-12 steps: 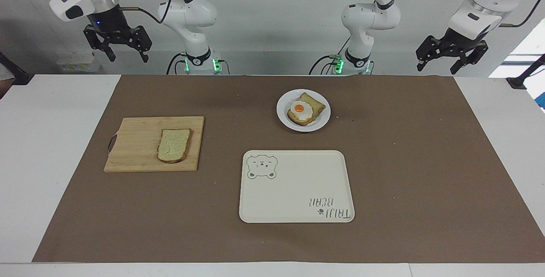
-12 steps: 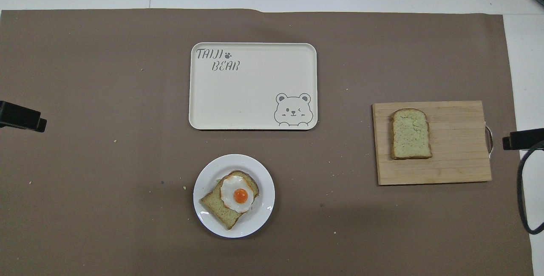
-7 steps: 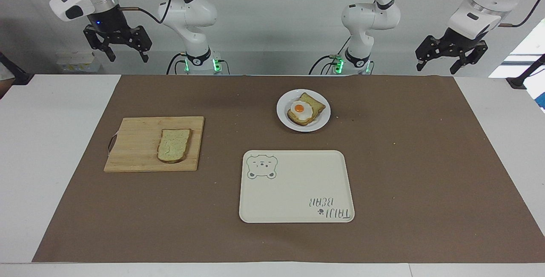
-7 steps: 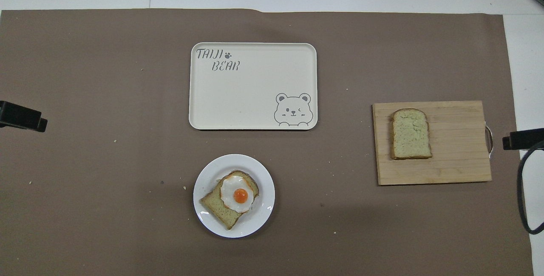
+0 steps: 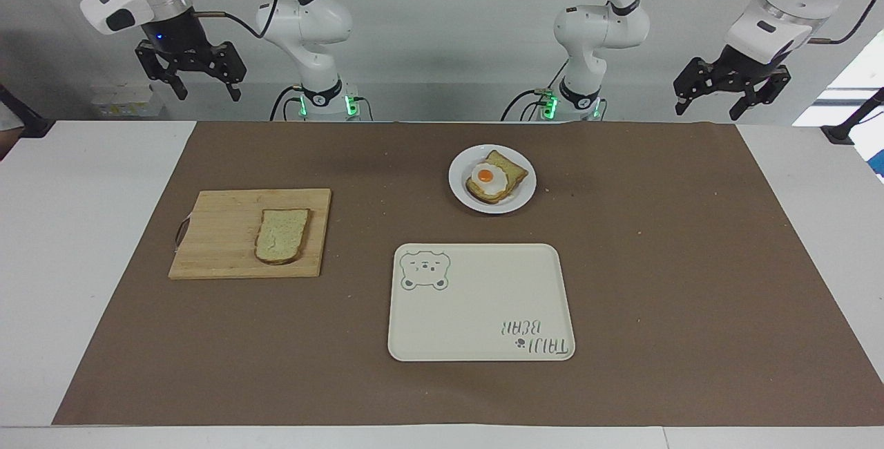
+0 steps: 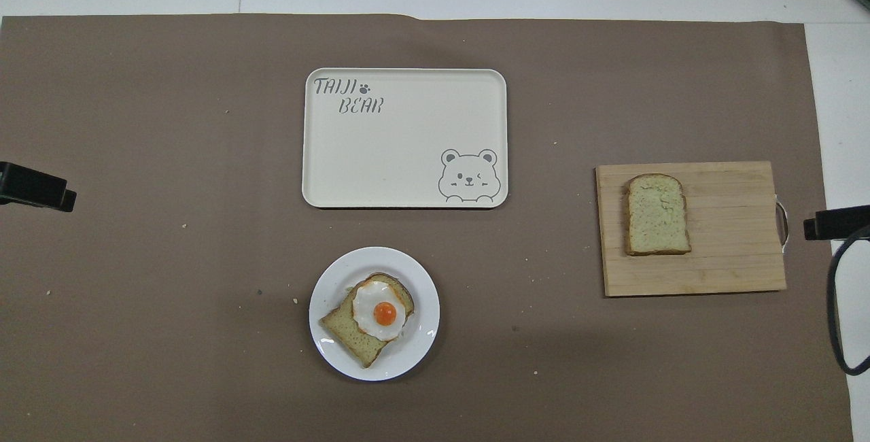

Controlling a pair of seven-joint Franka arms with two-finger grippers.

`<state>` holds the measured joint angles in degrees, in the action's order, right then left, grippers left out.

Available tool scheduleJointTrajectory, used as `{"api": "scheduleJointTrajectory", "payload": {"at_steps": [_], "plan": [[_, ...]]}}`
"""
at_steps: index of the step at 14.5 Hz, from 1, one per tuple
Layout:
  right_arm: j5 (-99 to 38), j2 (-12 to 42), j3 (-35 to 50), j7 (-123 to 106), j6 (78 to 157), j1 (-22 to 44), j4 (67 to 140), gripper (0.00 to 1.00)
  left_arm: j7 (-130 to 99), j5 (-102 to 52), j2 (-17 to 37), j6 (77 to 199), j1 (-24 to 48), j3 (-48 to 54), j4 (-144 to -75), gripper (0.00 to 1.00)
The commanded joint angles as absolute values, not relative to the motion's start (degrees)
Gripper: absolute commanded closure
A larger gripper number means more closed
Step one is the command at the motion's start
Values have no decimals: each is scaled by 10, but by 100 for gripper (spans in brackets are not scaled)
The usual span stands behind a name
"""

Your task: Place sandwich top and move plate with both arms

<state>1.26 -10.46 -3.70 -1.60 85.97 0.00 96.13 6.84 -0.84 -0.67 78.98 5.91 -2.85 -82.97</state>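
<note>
**Both grippers up and empty, bread on the board, plate near my edge**

My right gripper (image 5: 198,83) hangs in the air above the worktop, about midway along the right arm's end, fingers spread apart with nothing between them. My left gripper (image 5: 733,93) hangs the same way over the middle of the left arm's end — fingers parted, holding nothing. Both arms wait, clear of every object.

The sandwich top (image 5: 282,235) — a single pale speckled slice of bread with a brown crust — lies flat on a rectangular light wooden cutting board (image 5: 221,249), toward the right arm's end of the worktop. It sits on the half of the board toward the table's middle, rounded end pointing away from me. The board's small metal handle (image 6: 782,222) faces the right arm's end.

The small round white plate (image 5: 459,190) rests close to my edge of the brown paper mat (image 5: 690,283), near the middle of its length. On it lies a toasted slice of bread (image 6: 360,333) with a fried egg (image 6: 379,310) on top, yolk up.

A cream rectangular tray with a bear drawing (image 5: 480,302) lies flat just farther from me than the plate, apart from it, nothing on it. Crumbs are scattered over the mat.
</note>
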Motion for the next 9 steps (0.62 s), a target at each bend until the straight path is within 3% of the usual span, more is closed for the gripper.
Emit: {"api": "scheduleJointTrajectory", "payload": {"at_steps": [1,9], "plan": [[11,-107,-35,-25,867,-6,963,0,68,-9,-7,780,67,-33,-824,0],[10,-107,-35,-23,867,-6,963,0,67,-9,-8,780,67,-32,-829,0]]}}
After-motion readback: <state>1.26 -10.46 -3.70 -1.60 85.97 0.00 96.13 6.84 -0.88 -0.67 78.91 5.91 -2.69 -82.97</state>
